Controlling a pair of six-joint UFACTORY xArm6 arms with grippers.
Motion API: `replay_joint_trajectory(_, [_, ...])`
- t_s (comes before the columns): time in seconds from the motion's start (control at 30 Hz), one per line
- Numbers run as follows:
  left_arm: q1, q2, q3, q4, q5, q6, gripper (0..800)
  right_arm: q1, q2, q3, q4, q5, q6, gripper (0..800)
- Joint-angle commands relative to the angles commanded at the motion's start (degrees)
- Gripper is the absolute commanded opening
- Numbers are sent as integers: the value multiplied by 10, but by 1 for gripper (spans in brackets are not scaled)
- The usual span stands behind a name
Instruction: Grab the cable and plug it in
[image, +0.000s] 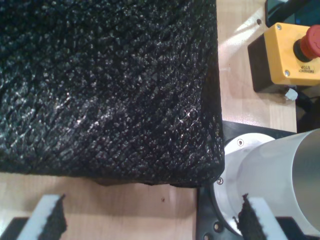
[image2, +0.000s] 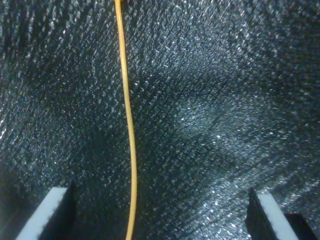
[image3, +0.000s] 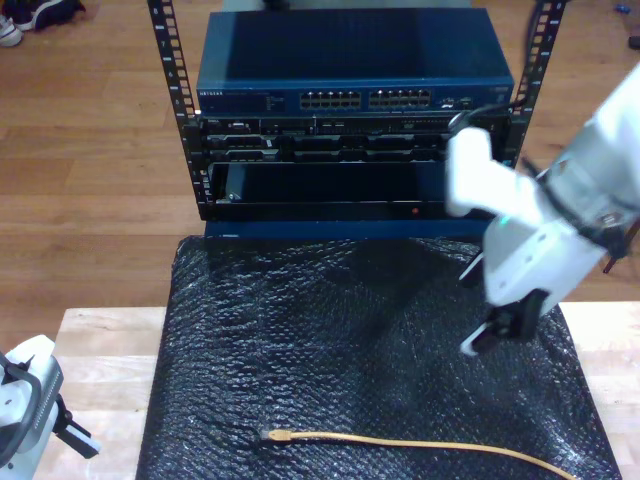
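Note:
The cable (image3: 400, 441) is a thin orange-yellow cord lying on the black bubble mat (image3: 330, 340) near its front edge. Its plug end (image3: 270, 436) points to the exterior view's left. My second gripper (image3: 482, 318) hangs open above the mat at the exterior view's right, farther back than the cable. In the second wrist view the cable (image2: 129, 125) runs across the mat (image2: 215, 115) below the open second gripper (image2: 160, 205), closer to one finger, untouched. My first gripper (image: 152, 210) is open and holds nothing, over wood beside a mat corner (image: 105, 90). It shows at the exterior view's lower left (image3: 75, 440).
A rack stands behind the mat with a blue network switch (image3: 350, 90) and its rows of ports (image3: 365, 100). A yellow emergency-stop box (image: 292, 50) and a white arm column (image: 280, 175) stand on the wooden table near my first gripper.

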Motion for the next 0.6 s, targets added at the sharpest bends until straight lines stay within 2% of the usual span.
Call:
replay_joint_trajectory(0.3, [1, 0, 13, 0, -13, -2, 800, 81, 9, -1, -87, -7, 135, 798])
replay_joint_trajectory(0.6, [1, 12, 7, 3, -47, 2, 800, 187, 79, -4, -169, -72, 245, 796])
